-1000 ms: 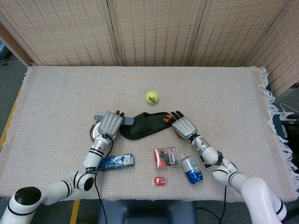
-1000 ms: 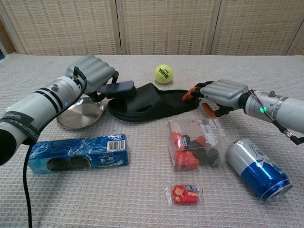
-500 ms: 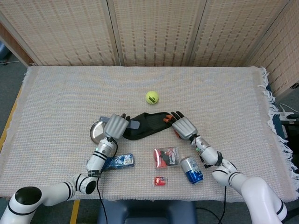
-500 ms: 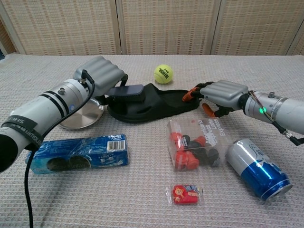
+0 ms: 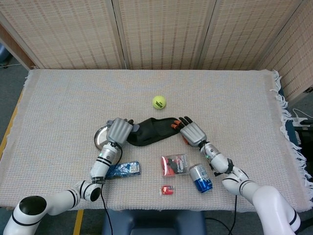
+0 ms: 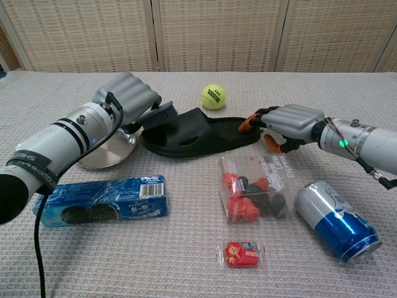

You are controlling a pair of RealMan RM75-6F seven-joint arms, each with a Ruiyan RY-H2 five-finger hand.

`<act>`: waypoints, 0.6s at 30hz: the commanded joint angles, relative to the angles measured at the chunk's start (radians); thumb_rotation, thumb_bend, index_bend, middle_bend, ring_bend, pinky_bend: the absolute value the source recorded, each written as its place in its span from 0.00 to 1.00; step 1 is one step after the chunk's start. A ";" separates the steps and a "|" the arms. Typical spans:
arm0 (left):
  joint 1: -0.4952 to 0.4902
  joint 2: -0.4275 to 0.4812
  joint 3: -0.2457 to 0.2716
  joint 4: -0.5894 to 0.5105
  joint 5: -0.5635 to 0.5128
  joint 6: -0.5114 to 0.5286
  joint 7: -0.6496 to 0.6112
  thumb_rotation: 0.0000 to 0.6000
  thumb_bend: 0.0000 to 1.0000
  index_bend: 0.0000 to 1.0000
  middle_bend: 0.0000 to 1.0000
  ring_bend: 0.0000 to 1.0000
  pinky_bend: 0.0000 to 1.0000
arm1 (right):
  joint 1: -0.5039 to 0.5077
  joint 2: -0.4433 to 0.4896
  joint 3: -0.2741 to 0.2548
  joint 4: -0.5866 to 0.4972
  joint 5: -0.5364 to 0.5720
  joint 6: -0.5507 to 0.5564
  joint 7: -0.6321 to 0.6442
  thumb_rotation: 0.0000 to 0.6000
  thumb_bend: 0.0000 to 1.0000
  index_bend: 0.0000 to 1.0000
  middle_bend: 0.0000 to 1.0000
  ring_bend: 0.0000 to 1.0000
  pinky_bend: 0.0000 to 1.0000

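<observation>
Nearest the robot, a small red packet (image 6: pixel 240 254), a blue can (image 6: pixel 338 221), a cookie pack (image 6: pixel 102 200) and a clear pouch (image 6: pixel 257 188) are lying untouched. Further back, the left hand (image 6: pixel 127 96) is holding a dark brush (image 6: pixel 159 114) over the toe of the black slipper (image 6: pixel 198 133), probably brushing it, beside a steel dish (image 6: pixel 105 149). The right hand (image 6: pixel 288 122) is pressing curled fingers on the heel, steadying it; most brushing looks left. Beyond, a tennis ball (image 6: pixel 213 97) is sitting.

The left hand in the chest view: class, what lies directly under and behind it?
Under the left hand sits a shiny metal dish; its far part is covered by the hand. The hand grips a dark brush over the black slipper; the handle is hidden.
</observation>
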 commanded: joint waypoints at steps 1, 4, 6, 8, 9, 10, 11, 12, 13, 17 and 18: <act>0.008 0.007 0.001 0.001 -0.007 0.000 0.007 1.00 0.50 0.52 0.64 0.71 1.00 | -0.001 0.005 0.001 -0.006 0.001 0.004 -0.002 1.00 0.77 0.18 0.12 0.00 0.08; 0.016 0.017 0.001 -0.013 -0.009 0.007 0.008 1.00 0.50 0.52 0.64 0.71 1.00 | -0.003 0.012 0.003 -0.018 0.001 0.011 -0.005 1.00 0.77 0.18 0.12 0.00 0.08; 0.019 0.024 0.003 -0.030 -0.002 0.017 0.010 1.00 0.50 0.52 0.64 0.71 1.00 | -0.004 0.017 0.007 -0.027 0.003 0.019 -0.008 1.00 0.77 0.18 0.12 0.00 0.08; 0.021 0.031 0.008 -0.050 0.012 0.033 0.019 1.00 0.50 0.53 0.65 0.71 1.00 | -0.005 0.024 0.013 -0.040 0.005 0.030 -0.008 1.00 0.77 0.18 0.12 0.00 0.08; 0.021 0.035 0.010 -0.059 0.020 0.041 0.023 1.00 0.50 0.53 0.65 0.71 1.00 | -0.006 0.027 0.016 -0.046 0.006 0.035 -0.009 1.00 0.77 0.18 0.12 0.00 0.08; 0.022 0.039 0.013 -0.068 0.027 0.050 0.028 1.00 0.50 0.53 0.65 0.71 1.00 | -0.006 0.032 0.018 -0.053 0.006 0.041 -0.008 1.00 0.77 0.17 0.12 0.00 0.08; 0.024 0.045 0.018 -0.078 0.036 0.060 0.038 1.00 0.50 0.54 0.65 0.71 1.00 | -0.008 0.039 0.021 -0.063 0.007 0.051 -0.008 1.00 0.77 0.17 0.12 0.00 0.08; 0.027 0.051 0.021 -0.085 0.040 0.068 0.047 1.00 0.50 0.54 0.65 0.71 1.00 | -0.010 0.045 0.024 -0.073 0.007 0.059 -0.007 1.00 0.77 0.16 0.12 0.00 0.08; 0.031 0.057 0.024 -0.093 0.043 0.076 0.058 1.00 0.50 0.54 0.66 0.71 1.00 | -0.012 0.053 0.025 -0.084 0.007 0.066 -0.004 1.00 0.77 0.14 0.12 0.00 0.08; 0.065 0.098 0.038 -0.144 0.039 0.110 0.104 1.00 0.50 0.54 0.66 0.71 1.00 | -0.021 0.117 0.031 -0.177 0.009 0.083 0.064 1.00 0.69 0.03 0.12 0.00 0.08; 0.075 0.109 0.043 -0.158 0.037 0.118 0.112 1.00 0.50 0.54 0.66 0.71 1.00 | -0.023 0.137 0.032 -0.208 0.011 0.081 0.091 1.00 0.58 0.01 0.12 0.00 0.08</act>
